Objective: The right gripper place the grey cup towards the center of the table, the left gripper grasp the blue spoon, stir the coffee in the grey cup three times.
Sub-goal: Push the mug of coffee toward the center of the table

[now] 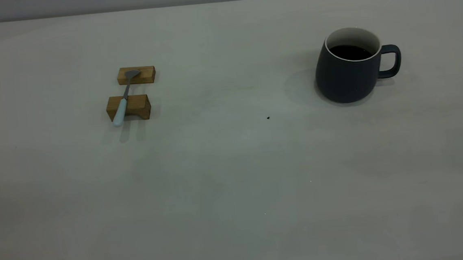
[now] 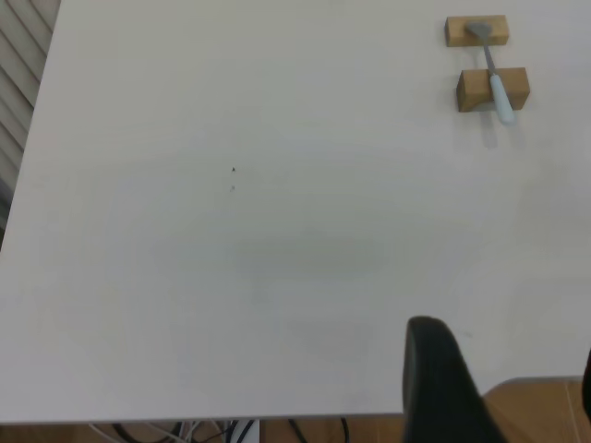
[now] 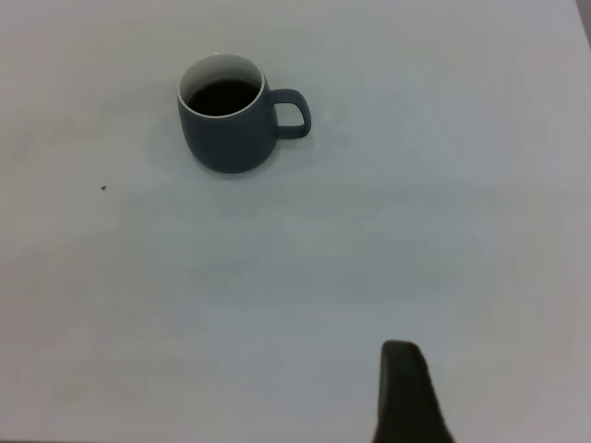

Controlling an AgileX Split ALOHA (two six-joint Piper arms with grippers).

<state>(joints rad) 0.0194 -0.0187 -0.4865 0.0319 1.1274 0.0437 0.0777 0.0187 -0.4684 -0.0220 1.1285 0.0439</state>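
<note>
Grey cup of coffee upright at desk right, handle outward, blue spoon bridging two wooden blocks at left, both grippers open, arms off the exterior view.

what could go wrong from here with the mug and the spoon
The grey cup holds coffee fairly high inside, so a jerky slide toward the center may slosh it out. The blue spoon bridges two wooden blocks; a sloppy grab may tip it off or shove a block.
</note>
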